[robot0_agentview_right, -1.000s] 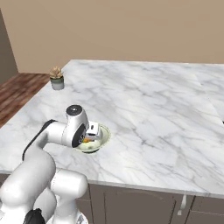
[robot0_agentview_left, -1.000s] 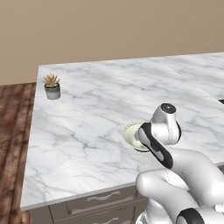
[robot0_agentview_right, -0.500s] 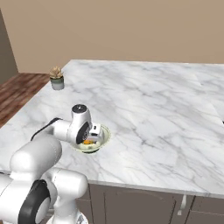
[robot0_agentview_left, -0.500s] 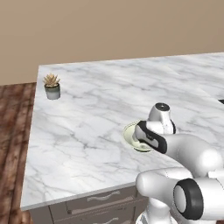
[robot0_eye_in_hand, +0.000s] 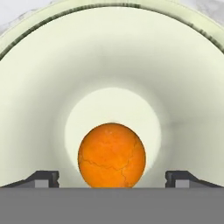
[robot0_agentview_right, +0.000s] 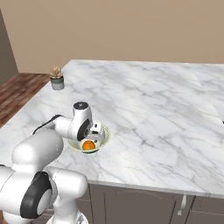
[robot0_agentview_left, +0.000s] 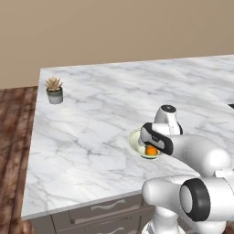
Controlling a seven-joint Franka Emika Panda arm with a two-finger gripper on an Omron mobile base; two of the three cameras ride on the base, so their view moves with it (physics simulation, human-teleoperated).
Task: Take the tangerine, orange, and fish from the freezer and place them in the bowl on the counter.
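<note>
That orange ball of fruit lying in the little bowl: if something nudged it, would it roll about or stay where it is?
The orange fruit looks nearly round, so a nudge would probably set it rolling. It lies at the bottom of the bowl, whose sloping walls would likely send it back to the middle. Its skin looks finely cracked rather than glossy, so it may not be very slippery.

The gripper (robot0_agentview_right: 92,136) hangs low over the bowl (robot0_agentview_right: 103,139), its hand pointing down into it. Directly beneath the hand an orange fruit (robot0_agentview_right: 89,145) lies inside the bowl. The bowl sits on the counter (robot0_agentview_right: 148,109) near its front edge. Well beyond the hand, a potted plant (robot0_agentview_right: 56,78) stands at the far-left corner.
</note>
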